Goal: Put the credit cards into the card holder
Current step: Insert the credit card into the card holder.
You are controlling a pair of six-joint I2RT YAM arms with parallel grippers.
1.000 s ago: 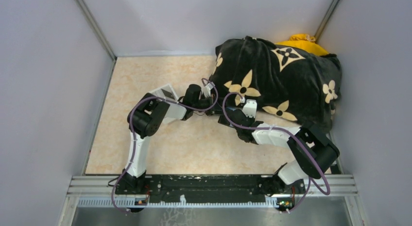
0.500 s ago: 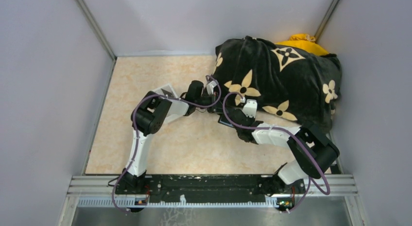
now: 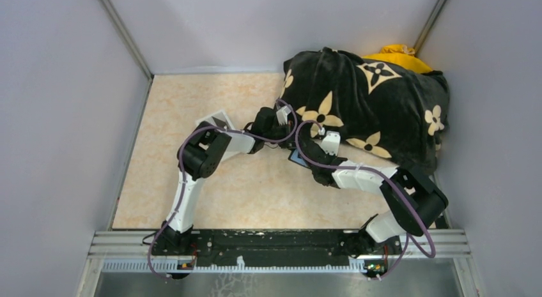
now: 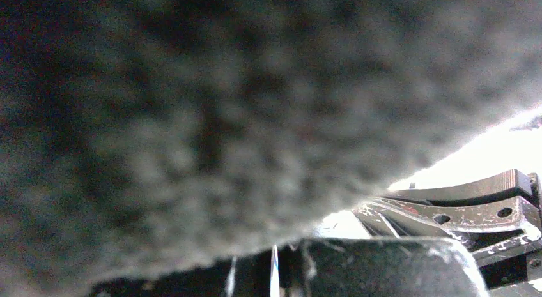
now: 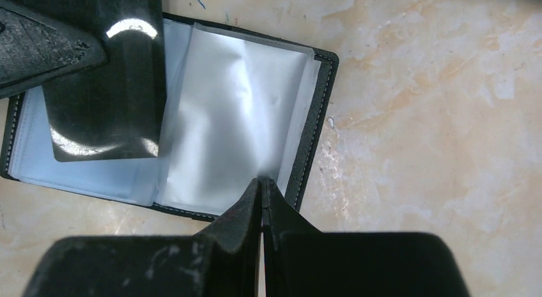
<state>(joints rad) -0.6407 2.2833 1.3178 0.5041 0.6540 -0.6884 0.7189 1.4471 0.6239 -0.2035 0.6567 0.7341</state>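
Card holder (image 5: 236,112) lies open and flat on the counter (image 5: 434,118), mid-scene, just near of the black flower-patterned cushion (image 3: 371,99) at its left edge. Grey lining and clear sleeves face up. In the right wrist view its spread runs side to side, across the reach of the right pincer (image 5: 262,185).

Right pincer: fingers pressed together, tips at the near edge of the holder's right-hand sleeve. Can't read whether sleeve film is caught between them. Probably pinning or lifting that page.

Credit card (image 5: 102,86): dark, glossy, over the holder's left-hand page, long axis at right angles to the holder's spread. Only one card shows. A dark finger comes in over its far-left corner, most likely from the left pincer (image 3: 287,136), which reaches in from the left in the top view. Left pincer state: shut. Its own camera is almost fully blocked by blurred dark fabric, presumably the cushion.

Key relation: card sits left of the right pincer, across the fold. Left arm is nearer the card, so insertion looks like its job while the right steadies the holder. Can't tell if the card is inside a sleeve or just on top.

In the way: both arms crowd one spot, with the cushion right up against the left wrist camera. Pale grey tray-like box (image 3: 216,121) sits well left, yellow object (image 3: 396,52) behind the cushion; neither interferes.

Risks: sleeve film buckling, holder sliding on the smooth counter.
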